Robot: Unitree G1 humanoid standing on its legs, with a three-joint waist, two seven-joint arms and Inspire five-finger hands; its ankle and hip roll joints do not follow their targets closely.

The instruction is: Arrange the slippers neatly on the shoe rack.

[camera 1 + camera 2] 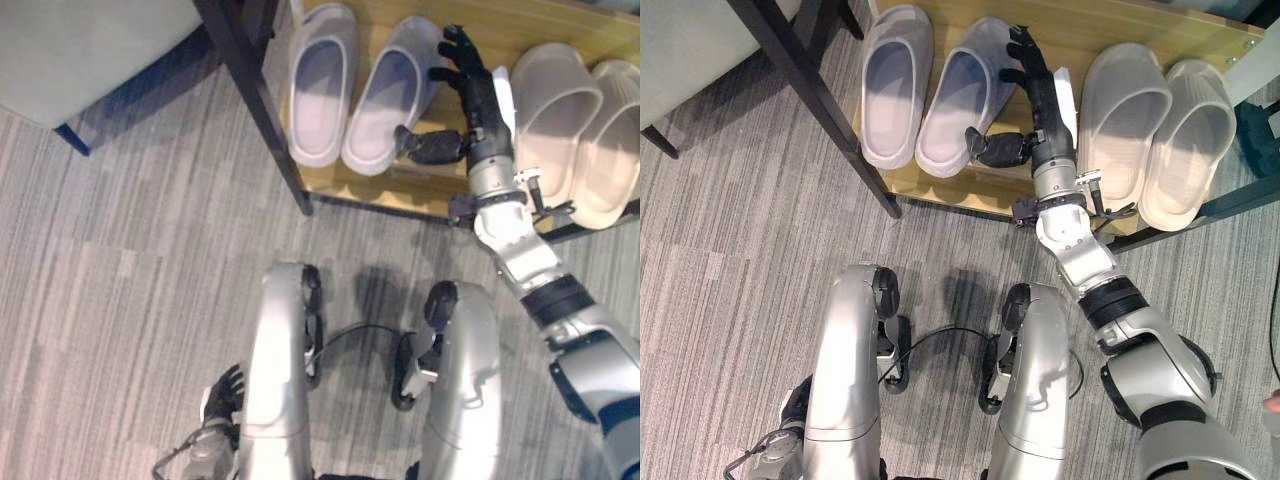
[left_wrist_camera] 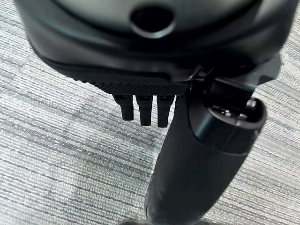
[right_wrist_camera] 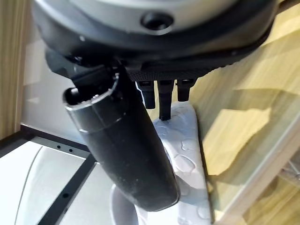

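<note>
Lilac slippers (image 1: 322,85), beige slippers (image 1: 555,100), grey-striped carpet (image 1: 130,300).

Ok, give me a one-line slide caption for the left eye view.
Right hand open against the right lavender slipper on the wooden shoe rack, beige slipper pair alongside.

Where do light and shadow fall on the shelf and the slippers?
Right wrist view: a bright patch of light lies on the wooden shelf, with shaded bands beside it. Left eye view: the beige slippers and the lilac slippers are dark inside their toe ends.

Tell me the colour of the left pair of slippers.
Pale lilac, clearest in the left eye view.
</note>
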